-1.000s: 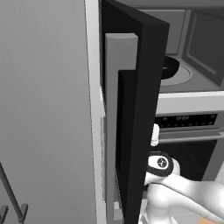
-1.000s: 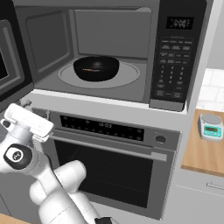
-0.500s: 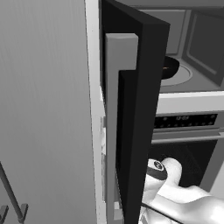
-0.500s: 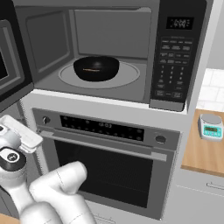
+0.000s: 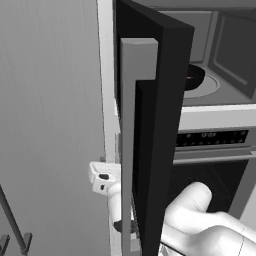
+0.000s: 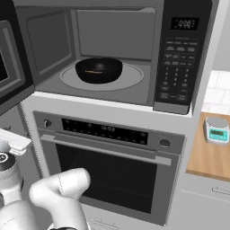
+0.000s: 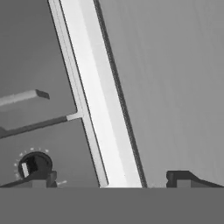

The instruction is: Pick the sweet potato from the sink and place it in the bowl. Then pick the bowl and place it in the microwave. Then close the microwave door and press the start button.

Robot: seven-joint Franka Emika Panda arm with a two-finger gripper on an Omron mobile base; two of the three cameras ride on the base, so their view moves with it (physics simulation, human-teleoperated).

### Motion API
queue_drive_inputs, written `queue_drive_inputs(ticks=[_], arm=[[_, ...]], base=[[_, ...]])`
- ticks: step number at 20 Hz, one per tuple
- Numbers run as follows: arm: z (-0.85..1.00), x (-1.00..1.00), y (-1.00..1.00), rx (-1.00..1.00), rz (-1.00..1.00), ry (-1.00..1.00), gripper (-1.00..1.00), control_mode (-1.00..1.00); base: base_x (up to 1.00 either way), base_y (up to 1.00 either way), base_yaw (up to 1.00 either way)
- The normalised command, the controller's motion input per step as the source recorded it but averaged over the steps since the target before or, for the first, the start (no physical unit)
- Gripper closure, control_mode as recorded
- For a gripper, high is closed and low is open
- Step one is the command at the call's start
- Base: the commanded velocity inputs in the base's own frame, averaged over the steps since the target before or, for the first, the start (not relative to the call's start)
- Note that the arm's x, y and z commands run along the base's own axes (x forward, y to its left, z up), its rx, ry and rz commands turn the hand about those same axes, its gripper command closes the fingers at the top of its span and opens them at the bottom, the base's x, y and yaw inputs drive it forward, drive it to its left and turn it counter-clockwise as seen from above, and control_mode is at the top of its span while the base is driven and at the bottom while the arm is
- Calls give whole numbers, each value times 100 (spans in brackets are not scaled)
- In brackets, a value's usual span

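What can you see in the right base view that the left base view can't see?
The right base view looks straight into the microwave: its button panel, the oven's knob, and a small scale on the wooden counter. The left base view instead faces the edge of the open microwave door, with a grey wall panel beside it and the gripper poking out behind the door. Both show the black bowl on the turntable and the oven below.

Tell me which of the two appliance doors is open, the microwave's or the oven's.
The microwave door is open, swung out leftward with the black bowl visible on the turntable. The oven door below is shut flush.
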Motion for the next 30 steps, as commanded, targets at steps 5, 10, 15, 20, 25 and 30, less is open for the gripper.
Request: queue_drive_inputs(ticks=[5, 10, 15, 20, 25, 30], arm=[[4, -20, 81, -21, -5, -13, -100, -100], [0, -48, 45, 3, -23, -11, -100, -100], [2, -66, 13, 21, -34, -18, -100, -100], [31, -33, -12, 10, -41, -18, -100, -100], [51, -2, -40, 0, -41, -18, -100, -100], [8, -37, -54, 1, -33, -21, -100, -100]], base=[[0, 0, 0], [0, 0, 0], [0, 0, 0], [0, 0, 0], [0, 0, 0], [0, 0, 0]])
